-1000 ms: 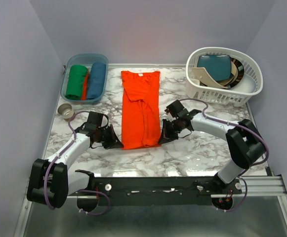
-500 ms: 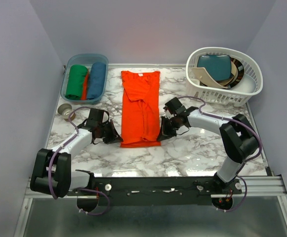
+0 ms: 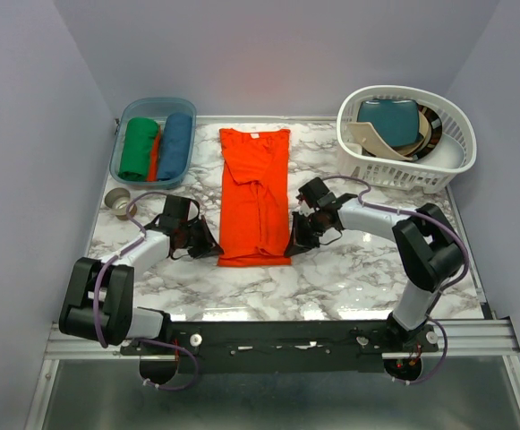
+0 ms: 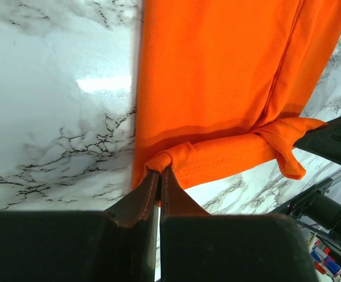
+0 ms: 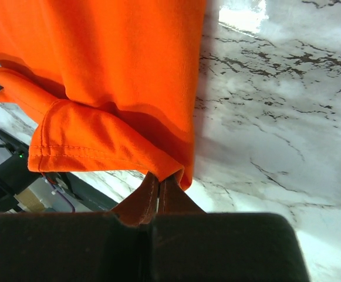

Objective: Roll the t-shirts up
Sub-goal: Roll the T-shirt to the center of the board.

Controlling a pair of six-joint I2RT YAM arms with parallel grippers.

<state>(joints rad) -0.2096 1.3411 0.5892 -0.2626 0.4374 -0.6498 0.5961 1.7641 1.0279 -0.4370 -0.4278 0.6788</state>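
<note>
The left arm [image 3: 145, 253] and right arm [image 3: 378, 220] match. Each has a smooth, rounded white link just behind its gripper and bulky black joint housings farther back. A thin purple cable [image 3: 132, 211] loops loosely alongside each white link and runs back to those housings. The left gripper [image 3: 215, 251] and right gripper [image 3: 291, 246] are matte black and angular. In the wrist views the fingers [image 4: 136, 202] are flat black blocks that narrow to thin blades, with reddish-brown pads [image 5: 139, 204] lining their inner faces.
</note>
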